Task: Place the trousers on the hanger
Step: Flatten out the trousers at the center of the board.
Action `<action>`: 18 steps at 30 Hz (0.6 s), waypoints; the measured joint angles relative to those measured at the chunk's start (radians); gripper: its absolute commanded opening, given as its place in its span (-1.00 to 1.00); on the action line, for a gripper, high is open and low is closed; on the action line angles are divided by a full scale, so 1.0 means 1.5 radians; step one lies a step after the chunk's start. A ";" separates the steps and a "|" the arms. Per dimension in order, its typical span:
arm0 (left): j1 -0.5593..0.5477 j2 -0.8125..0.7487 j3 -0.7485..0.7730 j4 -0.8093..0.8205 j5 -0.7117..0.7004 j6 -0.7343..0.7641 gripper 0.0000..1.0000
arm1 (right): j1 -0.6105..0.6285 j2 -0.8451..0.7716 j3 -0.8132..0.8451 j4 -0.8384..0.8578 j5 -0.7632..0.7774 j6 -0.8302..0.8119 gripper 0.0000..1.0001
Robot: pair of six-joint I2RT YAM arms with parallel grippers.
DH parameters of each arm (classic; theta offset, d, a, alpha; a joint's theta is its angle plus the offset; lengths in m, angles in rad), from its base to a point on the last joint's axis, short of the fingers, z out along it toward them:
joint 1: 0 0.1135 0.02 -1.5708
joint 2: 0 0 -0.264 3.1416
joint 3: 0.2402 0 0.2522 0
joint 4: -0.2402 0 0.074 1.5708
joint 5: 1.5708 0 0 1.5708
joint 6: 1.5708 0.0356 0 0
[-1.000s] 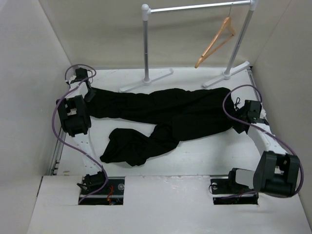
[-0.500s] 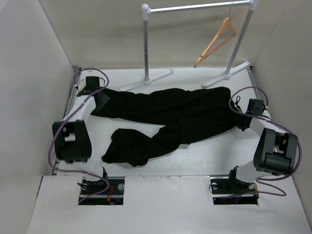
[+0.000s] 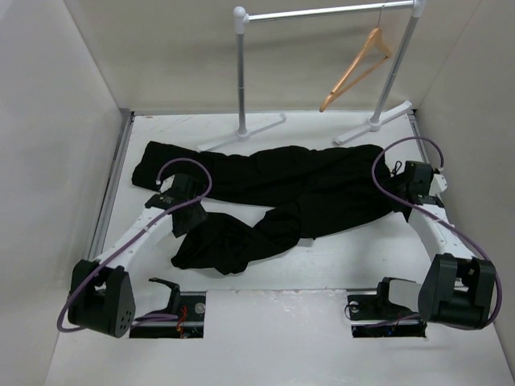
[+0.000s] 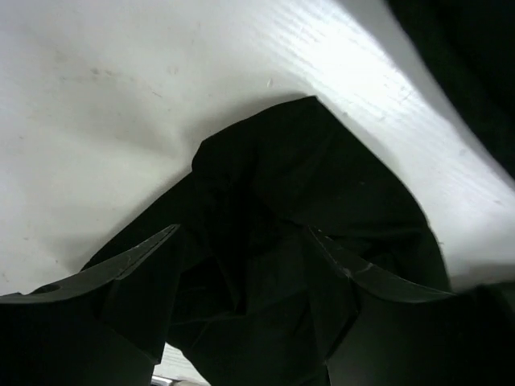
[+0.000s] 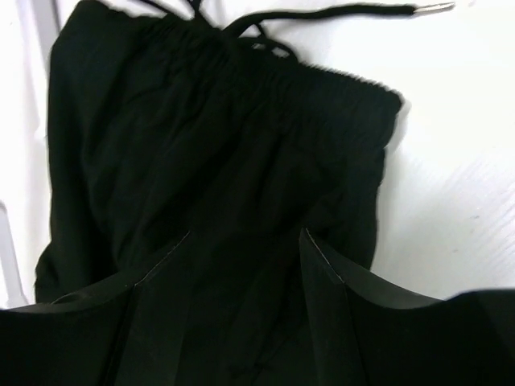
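Note:
The black trousers (image 3: 306,185) lie wrinkled across the table, waist to the right, one leg stretched to the far left. The other leg is bunched near the front (image 3: 221,245). The tan wooden hanger (image 3: 358,68) hangs by its hook from the rail at the back right. My left gripper (image 3: 187,221) hovers at the bunched leg's left edge. In the left wrist view the left gripper (image 4: 241,233) is open, with folded cloth (image 4: 273,185) beneath. My right gripper (image 3: 400,205) sits at the waist end. In the right wrist view the right gripper (image 5: 246,233) is open over the waistband (image 5: 322,80) and drawstring (image 5: 338,12).
A silver rail (image 3: 322,12) stands on two posts with white feet (image 3: 241,133) at the back of the white table (image 3: 346,249). Pale walls close in the left, right and back sides. Both arm bases sit at the near edge.
My left arm has let go of the far-left leg end and swung inward and nearer, onto the bunched leg. The right arm stays by the waist, its elbow swinging.

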 measured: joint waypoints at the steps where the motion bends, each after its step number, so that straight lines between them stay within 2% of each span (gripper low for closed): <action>1: -0.006 0.016 -0.003 0.004 -0.001 -0.003 0.08 | 0.005 -0.005 -0.001 -0.001 -0.001 0.000 0.19; 3: -0.012 0.042 -0.010 0.014 -0.005 -0.006 0.02 | 0.009 -0.018 -0.009 0.001 -0.004 0.002 0.19; 6: -0.010 0.080 -0.021 0.034 -0.013 -0.011 -0.20 | 0.014 -0.040 -0.035 0.000 -0.012 0.003 0.19; 9: -0.007 0.123 -0.025 0.061 -0.020 -0.014 -0.72 | 0.020 -0.047 -0.054 -0.002 -0.020 0.002 0.19; 10: -0.006 0.132 -0.029 0.069 -0.021 -0.016 -0.82 | 0.021 -0.047 -0.057 -0.002 -0.022 0.002 0.19; 14: 0.018 0.110 -0.039 0.072 -0.028 -0.022 -0.92 | 0.006 -0.016 -0.059 0.015 -0.027 -0.001 0.18; 18: 0.051 0.016 -0.018 0.031 -0.048 -0.021 -0.94 | -0.040 0.095 -0.033 0.037 -0.030 -0.001 0.08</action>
